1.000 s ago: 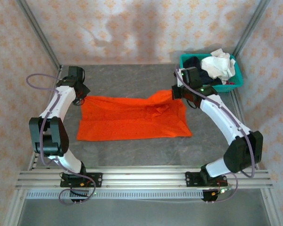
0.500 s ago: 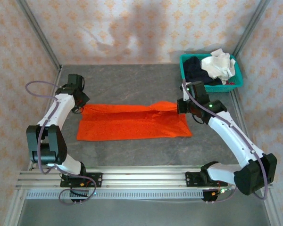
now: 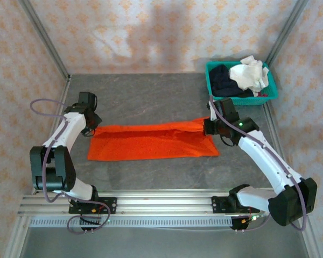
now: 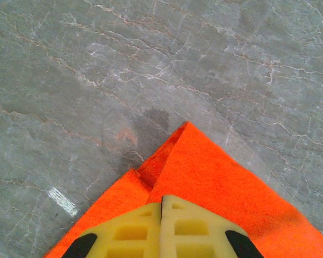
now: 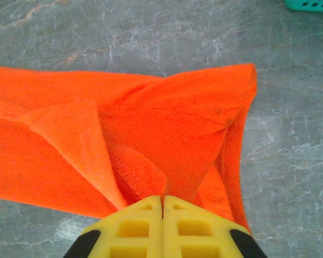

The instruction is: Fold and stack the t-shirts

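Both clamped tight on orange t-shirt: left end effector, right end effector.

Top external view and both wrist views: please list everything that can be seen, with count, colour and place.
orange t-shirt: one, bright orange, lying in a long folded strip on the middle of the table
white cloth: one crumpled bundle, white, right part of the basket
dark navy cloth: one bundle, dark navy, left part of the basket
basket: one, teal mesh, far right corner of the table
table: one, grey marbled
rail: one set, silver, near edge of the table
left gripper: one, yellow fingers, shut on the shirt's left far corner
right gripper: one, yellow fingers, shut on the shirt's right far corner
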